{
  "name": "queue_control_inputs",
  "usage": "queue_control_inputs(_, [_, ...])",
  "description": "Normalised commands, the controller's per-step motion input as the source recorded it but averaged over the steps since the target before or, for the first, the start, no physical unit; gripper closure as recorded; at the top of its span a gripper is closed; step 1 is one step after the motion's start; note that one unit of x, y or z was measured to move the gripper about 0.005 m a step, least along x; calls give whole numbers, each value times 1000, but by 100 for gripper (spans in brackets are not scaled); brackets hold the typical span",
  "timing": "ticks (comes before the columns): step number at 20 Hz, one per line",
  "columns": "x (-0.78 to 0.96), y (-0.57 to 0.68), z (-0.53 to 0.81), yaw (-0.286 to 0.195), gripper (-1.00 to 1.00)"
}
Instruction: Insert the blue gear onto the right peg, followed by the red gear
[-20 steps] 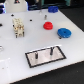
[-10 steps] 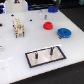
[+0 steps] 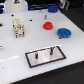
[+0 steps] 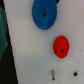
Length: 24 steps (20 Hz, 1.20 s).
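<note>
My jaws do not show clearly in either picture, so I cannot tell whether they are wide or narrow; nothing suggests they are holding anything, since both gears lie on the table. Looking down from my wrist, the blue gear [image 4: 44, 13] lies flat on the white table [image 4: 30, 55], and the red gear [image 4: 61, 46] lies flat a little apart from it, nearer to the one pale peg in view. In the exterior view the red gear [image 3: 48, 25] and the blue gear [image 3: 64, 33] sit close together toward the far edge of the table [image 3: 15, 52], while the grey plate [image 3: 45, 56] with its black frame lies near the front edge, well apart from both gears. Its right peg [image 3: 51, 50] stands bare, as does its twin. I judge the task hardly begun: neither gear is picked up or seated. The blue gear must go first, then the red.
</note>
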Motion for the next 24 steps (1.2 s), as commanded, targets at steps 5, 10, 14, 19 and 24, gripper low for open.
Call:
queue_control_inputs(5, [-86, 230, -414, 0, -100])
queue_control_inputs(10, [-102, 77, -443, 0, -100])
queue_control_inputs(14, [-132, -48, -452, 0, -100])
queue_control_inputs(19, [-221, -227, -428, 0, -100])
queue_control_inputs(24, [-206, -268, -415, 0, -100])
